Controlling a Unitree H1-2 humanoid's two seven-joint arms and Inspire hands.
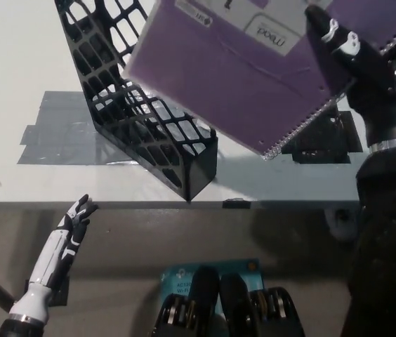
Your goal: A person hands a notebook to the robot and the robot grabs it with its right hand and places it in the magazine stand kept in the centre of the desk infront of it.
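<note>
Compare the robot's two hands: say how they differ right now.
The right hand is black, raised over the desk and shut on the purple notebook; the left hand is white, low beside the desk's front edge, and holds nothing, fingers apart. The right hand works to the right of the magazine stand; the left hand rests away from it.

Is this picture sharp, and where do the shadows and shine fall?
Head view: mostly sharp, label text on the purple notebook slightly soft; a soft shadow falls on the desk to the right of the magazine stand; the grey tape patch shines faintly; the right hand holds the notebook; left hand rests below the desk edge.
</note>
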